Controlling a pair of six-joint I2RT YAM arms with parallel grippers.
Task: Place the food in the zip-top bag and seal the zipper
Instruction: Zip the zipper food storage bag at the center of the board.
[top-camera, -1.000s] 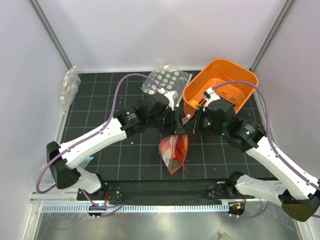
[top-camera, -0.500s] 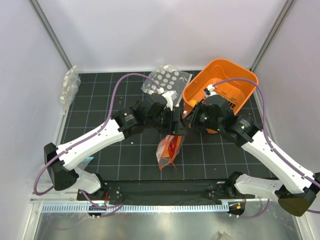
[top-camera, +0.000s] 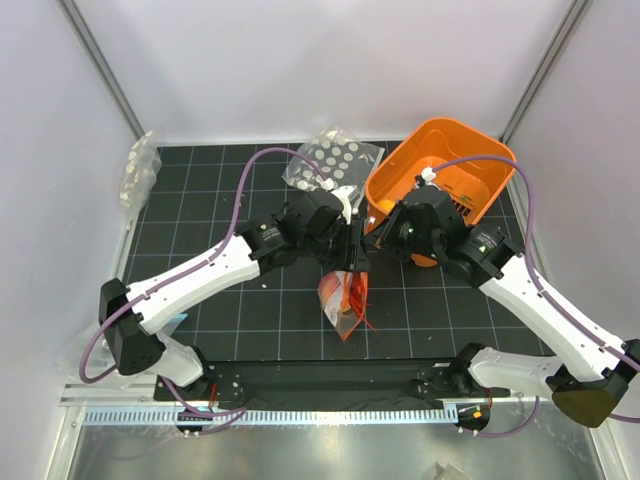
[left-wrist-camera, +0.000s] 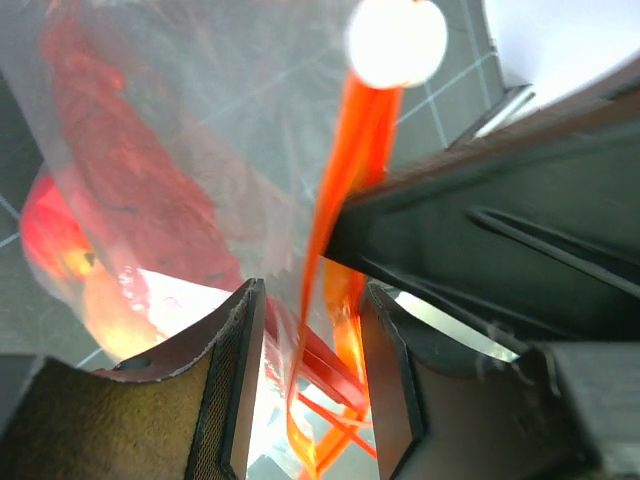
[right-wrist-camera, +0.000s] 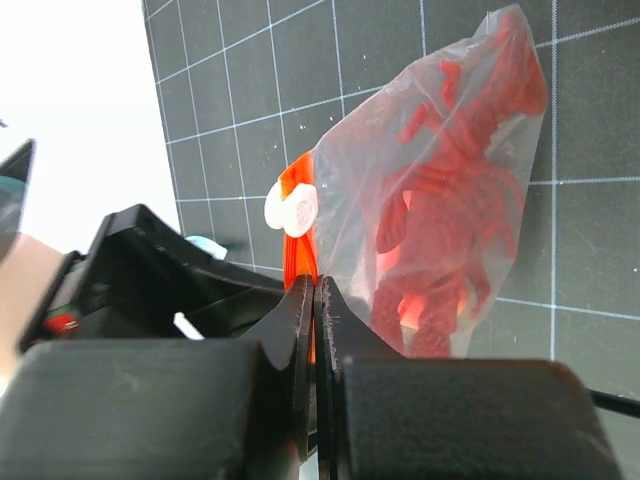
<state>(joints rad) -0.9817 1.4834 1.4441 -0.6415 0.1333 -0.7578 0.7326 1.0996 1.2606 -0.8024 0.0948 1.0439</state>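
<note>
Black gridded matting (top-camera: 220, 310) covers the table between plain white walls. From bases at the near edge, both arms reach inward and meet over the middle of the mat.

Hanging between them is the clear zip-top plastic bag (top-camera: 340, 300), mouth uppermost at the grippers and body drooping toward the near side. Whether its lower end rests on the mat cannot be told. Inside it lies the red plastic lobster-like toy (right-wrist-camera: 460, 200), its legs and claws pressed against the film. A rounder red-orange glow sits low in the bag beside it, too blurred to name.

The left gripper (left-wrist-camera: 310, 300) straddles the orange-red zipper strip (left-wrist-camera: 345, 170). Its two fingers (left-wrist-camera: 240, 380) stand apart on either side of the strip, with a visible gap, so the jaws are parted rather than pinching. A white slider tab (left-wrist-camera: 396, 40) sits on the strip just beyond those fingers.

The right gripper (right-wrist-camera: 315, 285) is clamped tight on the same strip. Its fingers are pressed flat together, with the orange edge running in between them and the tab just past their tips.

Farther back on the right, an orange slotted basket (top-camera: 480, 150) stands tilted behind the right wrist. To its left lies a clear bag with rows of white discs (top-camera: 335, 158). A crumpled clear bag (top-camera: 138, 170) rests at the mat's far left edge.
</note>
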